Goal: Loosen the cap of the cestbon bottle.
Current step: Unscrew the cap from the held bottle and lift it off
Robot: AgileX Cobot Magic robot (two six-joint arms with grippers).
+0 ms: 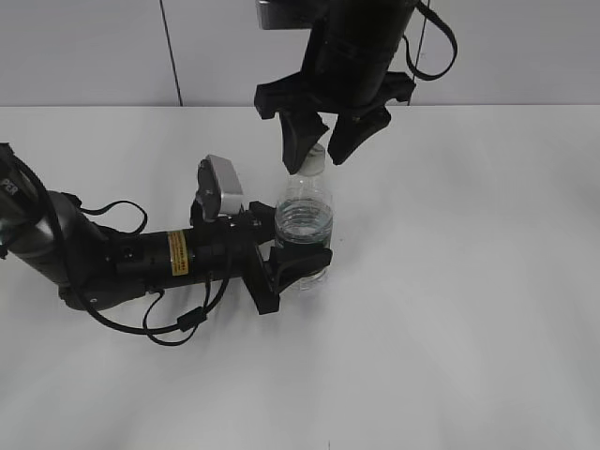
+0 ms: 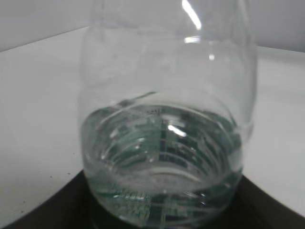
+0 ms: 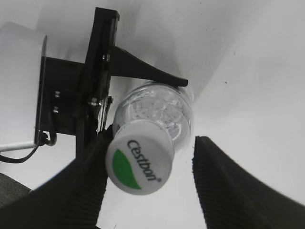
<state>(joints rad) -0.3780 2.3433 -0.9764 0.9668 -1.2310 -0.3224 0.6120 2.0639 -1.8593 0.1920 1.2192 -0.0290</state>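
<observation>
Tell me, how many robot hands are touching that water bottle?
2. The left hand clamps the bottle low on its body; the right hand sits open over the cap, one finger touching it.

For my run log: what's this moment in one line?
left tool: shut on bottle | right tool: open, straddling cap | cap: on

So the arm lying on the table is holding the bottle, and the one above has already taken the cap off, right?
Not quite. The left gripper does hold the cestbon bottle, but the cap is still on its neck. The right wrist view shows it between the open fingers of the right gripper.
</observation>
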